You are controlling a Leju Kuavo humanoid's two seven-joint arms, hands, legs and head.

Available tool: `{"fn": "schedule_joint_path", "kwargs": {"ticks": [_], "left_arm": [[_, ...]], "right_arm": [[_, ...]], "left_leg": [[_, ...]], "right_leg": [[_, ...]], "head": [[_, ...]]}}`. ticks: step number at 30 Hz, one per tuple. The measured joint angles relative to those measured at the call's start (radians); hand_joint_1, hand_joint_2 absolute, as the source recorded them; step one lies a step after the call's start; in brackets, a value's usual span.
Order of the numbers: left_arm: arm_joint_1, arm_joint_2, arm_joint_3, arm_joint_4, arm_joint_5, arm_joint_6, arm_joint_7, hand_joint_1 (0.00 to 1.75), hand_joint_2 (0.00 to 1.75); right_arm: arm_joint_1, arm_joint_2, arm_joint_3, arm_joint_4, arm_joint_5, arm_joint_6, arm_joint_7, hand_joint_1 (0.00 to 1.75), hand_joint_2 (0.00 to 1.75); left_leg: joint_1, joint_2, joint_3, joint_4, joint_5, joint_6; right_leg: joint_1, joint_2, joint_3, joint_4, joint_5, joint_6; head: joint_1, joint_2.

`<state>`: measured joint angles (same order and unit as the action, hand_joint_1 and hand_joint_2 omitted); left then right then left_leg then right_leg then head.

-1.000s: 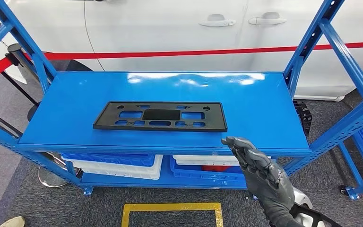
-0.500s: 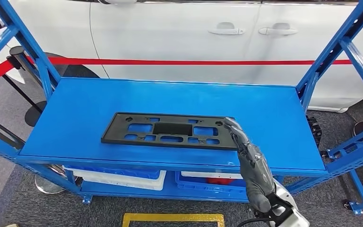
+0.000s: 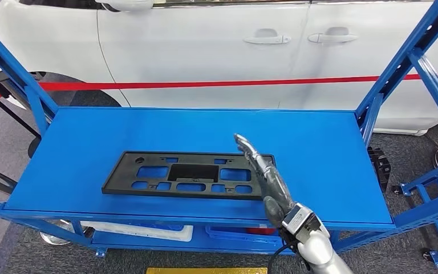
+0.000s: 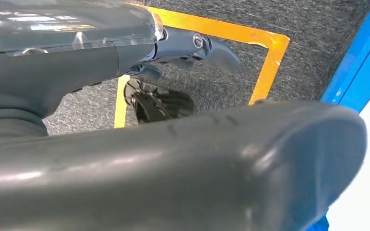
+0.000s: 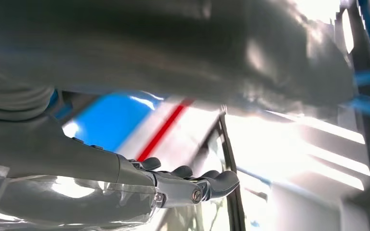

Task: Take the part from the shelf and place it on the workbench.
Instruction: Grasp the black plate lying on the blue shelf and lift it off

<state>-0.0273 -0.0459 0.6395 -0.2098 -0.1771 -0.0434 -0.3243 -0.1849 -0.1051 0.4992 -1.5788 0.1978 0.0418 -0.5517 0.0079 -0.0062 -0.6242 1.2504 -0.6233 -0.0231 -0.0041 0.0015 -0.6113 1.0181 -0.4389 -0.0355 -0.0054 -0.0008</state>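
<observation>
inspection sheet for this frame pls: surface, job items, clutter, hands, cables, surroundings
Surface: blue shelf top, glossy, bare apart from the part.
Job's things: black plastic part lies flat on the shelf, near the front edge.
Clutter: blue and white bins on the lower shelf level.
Grippers: right robot hand stretched out over the part's right end, fingers straight, holding nothing; contact unclear. Left robot hand hangs above the floor, holding nothing.
Cables: black cable at the right wrist.
Surroundings: white car, red barrier tape, yellow floor marking.
</observation>
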Motion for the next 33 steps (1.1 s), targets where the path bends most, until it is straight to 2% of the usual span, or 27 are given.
{"fn": "schedule_joint_path", "kwargs": {"ticks": [1,2,4,5,6,8,10,11,12,14,15,16,17,19,21,23,25,26,27,29,30,31,32,33], "left_arm": [[0.003,0.000,0.001,0.000,0.000,0.001,0.000,0.00,0.00],[0.005,-0.001,0.001,0.000,0.000,0.002,0.000,0.00,0.00],[0.008,-0.001,0.003,0.000,-0.001,0.004,0.000,0.00,0.00],[0.007,-0.001,0.005,0.000,-0.001,0.005,0.001,0.00,0.00],[0.007,-0.002,0.006,0.000,-0.001,0.006,0.002,0.00,0.00],[0.006,-0.002,0.008,0.001,-0.002,0.009,0.007,0.00,0.00],[0.007,-0.005,0.010,0.001,-0.003,0.014,0.014,0.00,0.00],[0.007,-0.006,0.012,0.001,-0.003,0.015,0.016,0.00,0.00],[0.006,-0.008,0.013,0.001,-0.003,0.017,0.018,0.00,0.00],[0.004,-0.008,0.016,0.001,-0.003,0.017,0.019,0.00,0.00],[0.004,-0.008,0.018,0.001,-0.003,0.017,0.020,0.00,0.00],[0.004,-0.008,0.020,0.001,-0.003,0.017,0.020,0.00,0.00],[0.005,-0.009,0.022,0.001,-0.004,0.017,0.020,0.00,0.00],[0.006,-0.010,0.025,0.001,-0.006,0.017,0.020,0.00,0.00],[0.005,-0.013,0.026,0.001,-0.011,0.016,0.020,0.00,0.00],[0.004,-0.014,0.027,0.001,-0.017,0.013,0.019,0.00,0.00],[0.003,-0.014,0.029,0.001,-0.022,0.008,0.017,0.00,0.00],[0.003,-0.014,0.029,0.001,-0.024,0.005,0.016,0.00,0.00],[0.003,-0.014,0.030,0.001,-0.025,0.003,0.015,0.00,0.00],[0.004,-0.015,0.030,0.001,-0.029,0.000,0.013,0.00,0.00],[0.004,-0.015,0.031,0.001,-0.031,-0.001,0.013,0.00,0.00],[0.005,-0.015,0.031,0.001,-0.033,-0.002,0.013,0.00,0.00],[0.005,-0.015,0.031,0.001,-0.035,-0.002,0.013,0.00,0.00],[0.005,-0.015,0.031,0.001,-0.036,-0.001,0.013,0.00,0.00]], "right_arm": [[0.000,0.000,0.008,0.007,0.000,0.009,0.004,0.00,1.75],[-0.002,0.000,0.015,0.013,0.001,0.017,0.005,0.00,1.75],[-0.009,0.000,0.029,0.022,0.007,0.029,-0.002,0.00,1.75],[-0.014,0.000,0.036,0.026,0.010,0.036,-0.009,0.00,1.75],[-0.020,0.000,0.042,0.030,0.013,0.041,-0.017,0.00,1.75],[-0.029,0.000,0.053,0.037,0.023,0.048,-0.031,0.00,1.75],[-0.040,-0.002,0.059,0.041,0.033,0.050,-0.038,0.00,1.75],[-0.046,-0.004,0.062,0.043,0.039,0.049,-0.041,0.00,1.75],[-0.052,-0.008,0.064,0.045,0.049,0.045,-0.045,0.00,1.75],[-0.057,-0.018,0.068,0.049,0.090,0.017,-0.049,0.00,1.75],[-0.057,-0.023,0.070,0.052,0.125,-0.010,-0.049,0.00,1.75],[-0.056,-0.028,0.071,0.054,0.168,-0.043,-0.048,0.00,1.75],[-0.055,-0.034,0.072,0.055,0.215,-0.079,-0.048,0.00,1.75],[-0.054,-0.043,0.075,0.055,0.301,-0.141,-0.045,0.00,1.75],[-0.052,-0.049,0.081,0.056,0.367,-0.185,-0.038,0.00,1.75],[-0.051,-0.054,0.094,0.060,0.436,-0.223,-0.020,0.00,1.75],[-0.051,-0.059,0.110,0.069,0.513,-0.263,0.002,0.00,1.75],[-0.052,-0.060,0.120,0.075,0.552,-0.283,0.013,0.00,1.75],[-0.053,-0.060,0.130,0.081,0.586,-0.299,0.023,0.00,1.75],[-0.056,-0.061,0.155,0.098,0.642,-0.321,0.039,0.00,1.75],[-0.056,-0.061,0.168,0.108,0.661,-0.326,0.044,0.00,1.75],[-0.056,-0.061,0.180,0.116,0.672,-0.329,0.047,0.00,1.75],[-0.057,-0.061,0.191,0.125,0.680,-0.329,0.050,0.00,1.75],[-0.059,-0.061,0.202,0.132,0.684,-0.326,0.053,0.00,1.75]], "left_leg": [[0.000,0.000,-0.019,0.010,0.010,0.000],[0.000,0.000,-0.021,-0.016,0.042,0.002],[0.000,0.000,0.012,-0.129,0.128,0.009],[-0.003,0.001,0.025,-0.182,0.150,0.014],[-0.006,0.001,0.033,-0.214,0.164,0.019],[-0.012,0.001,0.034,-0.232,0.163,0.028],[-0.006,0.002,0.041,-0.240,0.175,0.037],[-0.003,0.003,0.045,-0.245,0.177,0.042],[0.000,0.004,0.048,-0.249,0.179,0.046],[-0.001,0.004,0.050,-0.249,0.177,0.051],[-0.002,0.003,0.050,-0.248,0.176,0.053],[-0.002,0.003,0.051,-0.248,0.174,0.053],[-0.002,0.002,0.054,-0.247,0.172,0.052],[-0.002,0.001,0.061,-0.245,0.166,0.048],[-0.005,0.000,0.064,-0.242,0.160,0.040],[-0.007,0.000,0.064,-0.243,0.158,0.030],[-0.007,0.001,0.065,-0.240,0.150,0.019],[-0.006,0.001,0.058,-0.222,0.136,0.014],[-0.006,0.001,0.042,-0.183,0.111,0.010],[-0.002,0.001,-0.018,-0.055,0.048,0.004],[-0.001,0.001,-0.048,0.006,0.027,0.002],[0.001,0.001,-0.066,0.041,0.022,0.000],[0.002,0.001,-0.066,0.035,0.039,-0.001],[0.004,0.002,-0.046,-0.010,0.072,-0.001]], "right_leg": [[0.001,0.001,0.004,0.001,-0.005,0.000],[0.001,0.002,0.010,0.002,-0.010,0.000],[0.002,0.004,0.024,0.004,-0.020,0.003],[0.002,0.004,0.028,0.004,-0.024,0.006],[0.002,0.004,0.029,0.005,-0.026,0.010],[0.003,0.004,0.028,0.006,-0.029,0.019],[0.004,0.003,0.028,0.013,-0.040,0.031],[0.004,0.003,0.020,0.035,-0.056,0.037],[0.003,0.003,0.001,0.077,-0.082,0.042],[-0.001,0.003,-0.060,0.202,-0.141,0.050],[-0.004,0.003,-0.088,0.254,-0.156,0.052],[-0.006,0.003,-0.101,0.274,-0.152,0.054],[-0.007,0.003,-0.096,0.258,-0.130,0.055],[-0.009,0.002,-0.040,0.133,-0.059,0.050],[-0.004,0.001,0.009,0.027,-0.021,0.042],[0.000,0.003,0.019,0.004,-0.021,0.037],[-0.004,0.003,0.022,-0.002,-0.019,0.028],[-0.006,0.002,0.025,-0.006,-0.018,0.022],[-0.009,0.001,0.028,-0.010,-0.017,0.018],[-0.008,-0.001,0.030,-0.011,-0.018,0.011],[-0.008,-0.002,0.030,-0.010,-0.019,0.010],[-0.008,-0.002,0.031,-0.010,-0.019,0.010],[-0.008,-0.002,0.032,-0.009,-0.020,0.010],[-0.008,-0.001,0.034,-0.008,-0.022,0.011]], "head": [[0.000,0.000],[0.000,0.000],[0.000,0.000],[0.000,0.000],[0.000,0.000],[-0.001,0.000],[0.000,0.000],[0.000,0.000],[0.001,0.000],[0.002,0.000],[0.002,0.000],[0.002,0.000],[0.002,0.000],[0.002,0.000],[0.002,0.000],[0.001,0.000],[0.001,0.000],[0.000,0.000],[0.000,0.000],[0.000,0.000],[0.000,0.000],[0.000,0.000],[0.000,0.000],[0.000,0.000]]}}
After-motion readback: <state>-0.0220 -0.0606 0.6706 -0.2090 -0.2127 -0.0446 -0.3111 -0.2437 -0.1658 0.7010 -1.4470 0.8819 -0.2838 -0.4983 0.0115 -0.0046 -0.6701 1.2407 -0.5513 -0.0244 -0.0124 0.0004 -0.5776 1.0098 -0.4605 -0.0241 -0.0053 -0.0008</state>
